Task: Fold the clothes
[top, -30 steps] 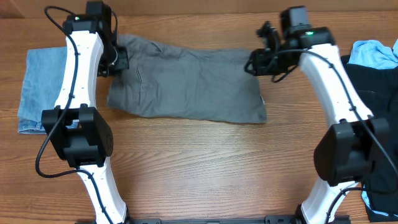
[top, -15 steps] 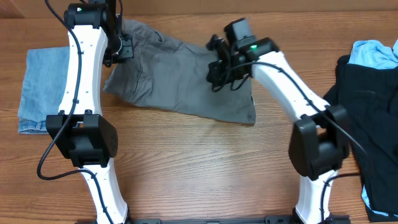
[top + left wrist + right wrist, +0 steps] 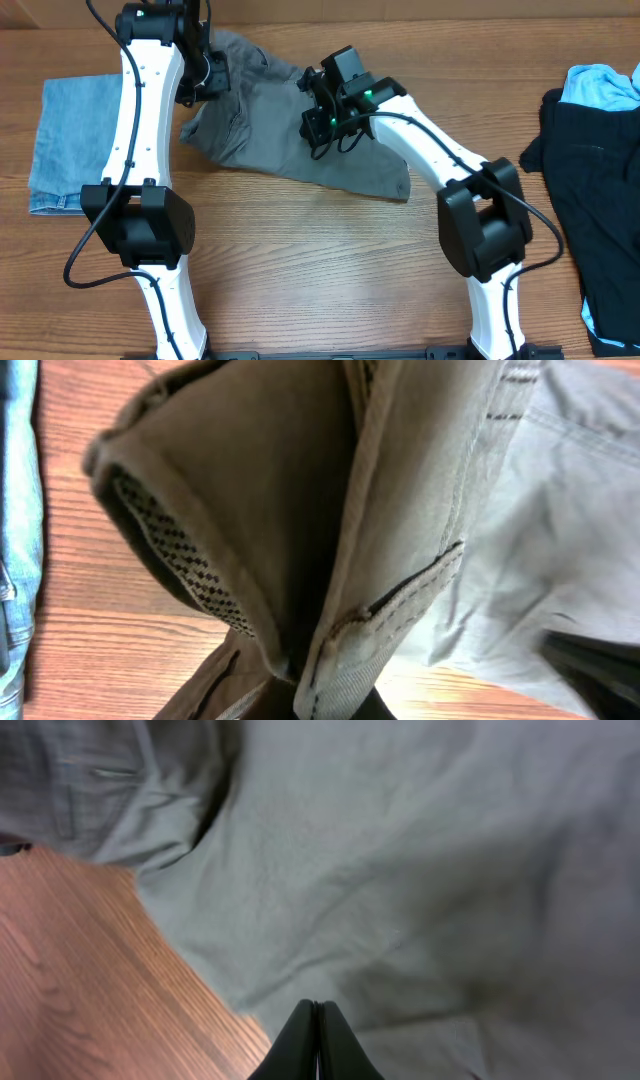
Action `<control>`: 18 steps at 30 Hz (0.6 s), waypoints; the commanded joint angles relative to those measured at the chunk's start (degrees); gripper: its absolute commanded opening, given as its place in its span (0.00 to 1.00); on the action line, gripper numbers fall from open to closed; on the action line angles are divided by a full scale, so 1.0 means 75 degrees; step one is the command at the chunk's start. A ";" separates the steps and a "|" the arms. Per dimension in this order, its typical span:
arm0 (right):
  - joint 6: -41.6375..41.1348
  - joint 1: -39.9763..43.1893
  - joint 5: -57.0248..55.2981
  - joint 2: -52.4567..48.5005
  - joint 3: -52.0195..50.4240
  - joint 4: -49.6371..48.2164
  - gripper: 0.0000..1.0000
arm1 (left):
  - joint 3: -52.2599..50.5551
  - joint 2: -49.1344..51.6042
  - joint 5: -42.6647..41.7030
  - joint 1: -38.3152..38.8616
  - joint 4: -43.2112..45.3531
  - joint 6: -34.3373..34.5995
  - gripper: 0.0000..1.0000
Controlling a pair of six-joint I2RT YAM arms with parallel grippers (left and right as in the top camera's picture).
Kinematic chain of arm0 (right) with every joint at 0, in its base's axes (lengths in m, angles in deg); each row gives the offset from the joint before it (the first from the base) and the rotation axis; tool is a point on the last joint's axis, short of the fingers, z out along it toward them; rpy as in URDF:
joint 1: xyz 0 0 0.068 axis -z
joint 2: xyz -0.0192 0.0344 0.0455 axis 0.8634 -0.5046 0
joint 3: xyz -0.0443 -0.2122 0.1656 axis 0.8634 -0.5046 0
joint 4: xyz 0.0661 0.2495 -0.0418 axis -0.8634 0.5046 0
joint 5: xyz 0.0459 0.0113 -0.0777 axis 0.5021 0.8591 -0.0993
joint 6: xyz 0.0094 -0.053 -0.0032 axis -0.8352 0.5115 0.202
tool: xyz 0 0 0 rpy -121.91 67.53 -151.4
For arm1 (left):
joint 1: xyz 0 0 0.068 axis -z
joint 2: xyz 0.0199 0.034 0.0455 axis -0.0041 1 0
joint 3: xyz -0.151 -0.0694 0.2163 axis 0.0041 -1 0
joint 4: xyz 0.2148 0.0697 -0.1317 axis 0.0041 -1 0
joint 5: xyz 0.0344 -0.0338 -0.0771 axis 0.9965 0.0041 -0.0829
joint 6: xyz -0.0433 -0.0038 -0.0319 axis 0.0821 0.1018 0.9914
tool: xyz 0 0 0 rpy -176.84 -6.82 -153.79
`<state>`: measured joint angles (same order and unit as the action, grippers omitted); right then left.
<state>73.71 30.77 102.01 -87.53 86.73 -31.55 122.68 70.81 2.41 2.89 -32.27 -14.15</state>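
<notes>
The clothes, grey shorts [image 3: 262,140], lie crumpled across the table's far middle. My left gripper [image 3: 205,80] is shut on their waistband [image 3: 345,660] at the upper left. It holds that end raised, so the dark lining and mesh pocket [image 3: 165,545] hang open. My right gripper [image 3: 318,122] hovers over the shorts' middle with its tips [image 3: 318,1008] pressed together against the grey cloth [image 3: 420,870]. It is shut on nothing; the shorts' right end lies free to its right. The lower right corner [image 3: 400,185] lies flat on the wood.
A folded blue denim garment [image 3: 65,145] lies at the left edge, close to the left arm. A black garment [image 3: 590,200] with a light blue cloth [image 3: 600,85] on it fills the right edge. Bare wood [image 3: 320,260] spreads in front of the shorts.
My right gripper shut and swung left over the shorts' middle. The left gripper lifted the waistband slightly toward the far edge.
</notes>
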 commanded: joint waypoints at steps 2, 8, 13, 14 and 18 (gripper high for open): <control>-0.0440 -0.0370 0.0079 -0.0373 0.0003 -0.0323 0.04 | 0.1000 -0.0044 -0.0350 0.0044 -0.0073 0.0286 0.04; -0.0574 -0.0796 -0.0236 -0.0641 0.0003 -0.0752 0.04 | 0.1460 -0.0044 -0.0933 0.0067 -0.0178 0.0385 0.04; -0.1032 -0.1046 -0.0641 -0.1029 0.0003 -0.1183 0.04 | 0.1460 -0.0044 -0.1037 0.0160 -0.0344 0.0434 0.04; -0.1139 -0.1102 -0.0641 -0.1148 0.0003 -0.1358 0.04 | 0.1460 -0.0044 -0.1037 0.0192 -0.0364 0.0434 0.04; -0.1271 -0.1195 -0.0705 -0.1460 0.0003 -0.1682 0.04 | 0.1460 -0.0044 -0.1040 0.0239 -0.0440 0.0437 0.04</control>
<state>66.14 22.40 98.23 -95.94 86.73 -42.83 132.10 70.81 -3.61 3.94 -35.37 -12.29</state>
